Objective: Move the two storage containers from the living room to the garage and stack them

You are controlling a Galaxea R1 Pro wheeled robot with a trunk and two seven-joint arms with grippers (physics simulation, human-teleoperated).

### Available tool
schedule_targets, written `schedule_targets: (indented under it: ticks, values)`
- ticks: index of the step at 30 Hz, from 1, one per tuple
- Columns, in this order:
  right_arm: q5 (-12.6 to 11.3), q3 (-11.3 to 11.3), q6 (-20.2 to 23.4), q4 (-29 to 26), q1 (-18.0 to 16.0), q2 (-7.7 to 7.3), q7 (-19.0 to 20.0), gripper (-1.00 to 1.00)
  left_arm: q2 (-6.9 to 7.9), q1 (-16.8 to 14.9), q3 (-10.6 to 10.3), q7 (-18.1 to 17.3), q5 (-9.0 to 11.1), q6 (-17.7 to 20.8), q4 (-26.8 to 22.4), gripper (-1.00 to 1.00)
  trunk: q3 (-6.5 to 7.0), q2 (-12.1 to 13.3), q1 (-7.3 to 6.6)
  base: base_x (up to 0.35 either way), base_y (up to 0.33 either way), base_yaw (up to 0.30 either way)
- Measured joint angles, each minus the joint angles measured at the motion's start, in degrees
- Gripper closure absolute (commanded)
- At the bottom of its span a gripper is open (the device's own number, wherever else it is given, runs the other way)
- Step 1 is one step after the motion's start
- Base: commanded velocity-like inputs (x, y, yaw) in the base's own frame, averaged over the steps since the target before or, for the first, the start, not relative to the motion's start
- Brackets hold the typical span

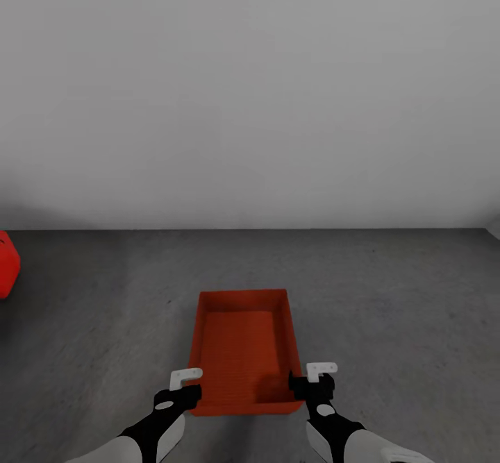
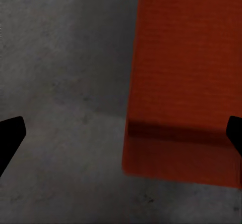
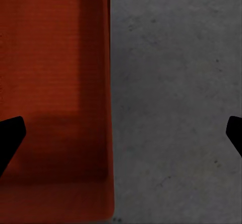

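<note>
One red-orange storage container [image 1: 243, 352] lies flat on the dark grey concrete floor [image 1: 389, 296] of the garage, its long side pointing away from me. My left gripper [image 1: 183, 386] hangs open at its near left corner. In the left wrist view the container [image 2: 186, 82] is seen from above, and the left gripper [image 2: 121, 135] has one black fingertip [image 2: 10, 138] over the floor and the other over the box. My right gripper [image 1: 318, 380] is open at the near right corner. In the right wrist view the right gripper [image 3: 121, 135] straddles the container's [image 3: 50, 82] side wall.
A plain white wall [image 1: 250, 88] rises behind the container. Part of the red car [image 1: 7, 265] pokes in at the far left edge. Bare concrete spreads on both sides of the box.
</note>
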Motion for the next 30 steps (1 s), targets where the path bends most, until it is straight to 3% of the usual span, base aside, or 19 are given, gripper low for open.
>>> schedule_targets:
  ticks: [30]
  values:
    - [0.0, -0.1, -0.2, 0.1, 0.0, -0.09, 0.0, -1.0, 0.0, 0.0, 0.0, 0.1, 0.0, 0.0, 0.0, -1.0, 5.39, 12.0, -6.59, 0.0, 0.0, 0.0]
